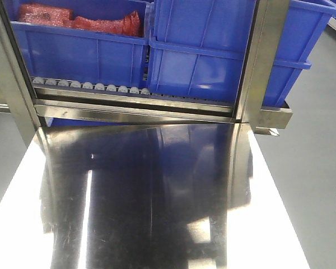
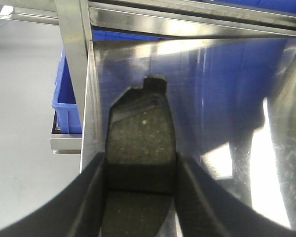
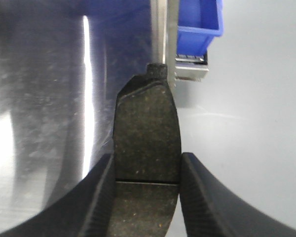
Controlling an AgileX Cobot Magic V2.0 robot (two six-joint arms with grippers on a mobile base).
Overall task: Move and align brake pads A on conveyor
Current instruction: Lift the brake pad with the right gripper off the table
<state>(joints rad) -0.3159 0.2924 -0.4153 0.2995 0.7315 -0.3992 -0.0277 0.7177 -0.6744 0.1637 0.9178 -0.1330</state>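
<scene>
Left gripper [image 2: 140, 170] clamps a flat dark grey speckled brake pad [image 2: 140, 131] by its long edges, over the mirror-bright steel tabletop [image 2: 227, 98]. Right gripper [image 3: 147, 173] pinches a second grey grooved pad [image 3: 147, 123] at the tabletop's edge, grey floor [image 3: 246, 123] alongside. Beyond sit blue plastic bins [image 1: 201, 56] and small steel rollers [image 1: 89, 86].

Left pincer [image 2: 140, 165], black fingers [image 2: 91, 197] rising from the lower edge of the frame, clamped on the long sides of a brake pad [image 2: 140, 131], right pincer [image 3: 147, 165] in the same pose at lower centre, fingers [image 3: 197, 197] gripping a second brake pad [image 3: 147, 123] by its sides
</scene>
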